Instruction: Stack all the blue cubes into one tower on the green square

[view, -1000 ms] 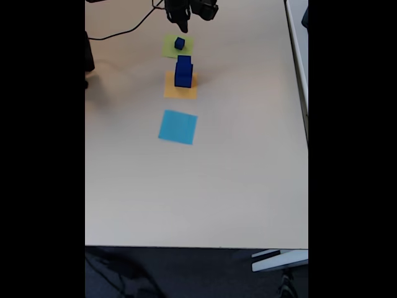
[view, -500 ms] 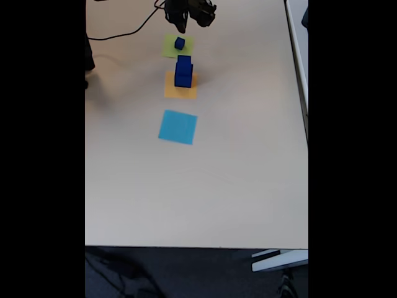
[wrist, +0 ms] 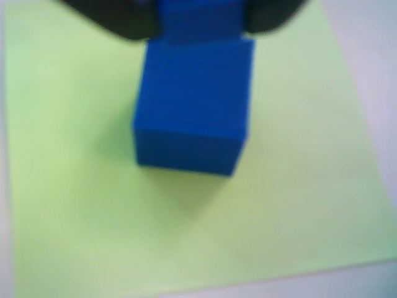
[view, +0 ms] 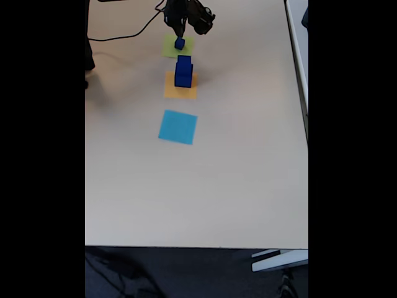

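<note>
We see the pincer (view: 179,34) low over the green square (view: 169,49) at the far end of the surface (view: 248,174), right above the small blue cube (view: 180,43) that sits on it. In the wrist view that cube (wrist: 192,102) fills the middle of the green square (wrist: 298,205), with the dark fingertips (wrist: 118,18) at the top edge on either side of a blue patch. The pincer is already pinching a blue cube; the wrist view is blurred and cropped there.

The other blue cubes (view: 183,71) stand as a short stack on the orange square (view: 180,92), just beside the green one; the light-blue square (view: 178,126) lies bare, nearer the camera.

We judge the step in hand is lowering the held cube onto the small cube, to stack it on the green square.

To do it well:
- centre the held cube over the small one, not over a corner
- come down straight, since the paper may slide if the cube is dragged
- open gently, as a small cube can be nudged sideways
- lift clear before swinging, because the stack is near and a knock would topple it
</note>
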Robot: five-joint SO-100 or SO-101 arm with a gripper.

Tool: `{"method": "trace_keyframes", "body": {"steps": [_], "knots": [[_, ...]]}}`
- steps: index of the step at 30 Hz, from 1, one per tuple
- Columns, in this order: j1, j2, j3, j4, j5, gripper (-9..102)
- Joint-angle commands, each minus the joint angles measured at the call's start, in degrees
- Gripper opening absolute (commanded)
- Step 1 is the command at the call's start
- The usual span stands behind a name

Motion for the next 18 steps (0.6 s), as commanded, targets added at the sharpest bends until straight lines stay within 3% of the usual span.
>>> {"method": "trace_keyframes", "body": {"steps": [1,18], "knots": [[-0.4,0.2,-1.1,-0.8,0.7,0],[-1.1,-2.0,1.0,-4.0,2.5,1]]}}
